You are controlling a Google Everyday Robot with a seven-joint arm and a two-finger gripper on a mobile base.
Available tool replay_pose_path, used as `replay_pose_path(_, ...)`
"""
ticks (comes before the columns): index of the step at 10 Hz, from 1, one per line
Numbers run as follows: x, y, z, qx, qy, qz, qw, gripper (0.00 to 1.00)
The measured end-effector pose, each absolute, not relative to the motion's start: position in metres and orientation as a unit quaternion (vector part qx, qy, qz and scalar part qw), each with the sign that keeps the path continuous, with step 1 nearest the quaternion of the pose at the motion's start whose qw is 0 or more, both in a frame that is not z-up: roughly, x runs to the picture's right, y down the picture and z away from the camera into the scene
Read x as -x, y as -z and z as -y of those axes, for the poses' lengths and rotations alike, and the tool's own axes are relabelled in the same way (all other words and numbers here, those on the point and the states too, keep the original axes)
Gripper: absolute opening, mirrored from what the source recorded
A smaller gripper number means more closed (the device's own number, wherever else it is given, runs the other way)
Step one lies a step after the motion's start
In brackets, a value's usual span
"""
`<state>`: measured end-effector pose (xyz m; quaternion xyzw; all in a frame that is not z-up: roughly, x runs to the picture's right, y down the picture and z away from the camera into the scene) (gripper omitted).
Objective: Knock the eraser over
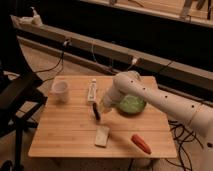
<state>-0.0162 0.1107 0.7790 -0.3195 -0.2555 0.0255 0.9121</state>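
Observation:
A small dark narrow object (96, 111) stands on the wooden table (65, 135) near its middle; it looks like the eraser, on its edge and leaning slightly. My gripper (103, 104) is at the end of the white arm (150, 97) that reaches in from the right. It sits above and to the right of the dark object, well clear of it. The gripper's tip blends into the arm.
A white cup (60, 90) stands at the table's left. A white tube (92, 90) lies behind the eraser. A green bowl (132, 104) sits partly behind the arm. A pale flat block (102, 136) and a red object (141, 143) lie near the front edge. A dark chair (17, 97) stands to the left.

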Motion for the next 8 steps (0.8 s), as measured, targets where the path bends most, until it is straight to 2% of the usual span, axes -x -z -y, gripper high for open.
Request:
replay_pose_path(6,0.016,-0.785,-0.116,0.321,-0.017,0.253,0.912,0.27)
replay_pose_path(8,0.025,-0.79,-0.106,0.322,-0.016,0.253,0.912,0.27)
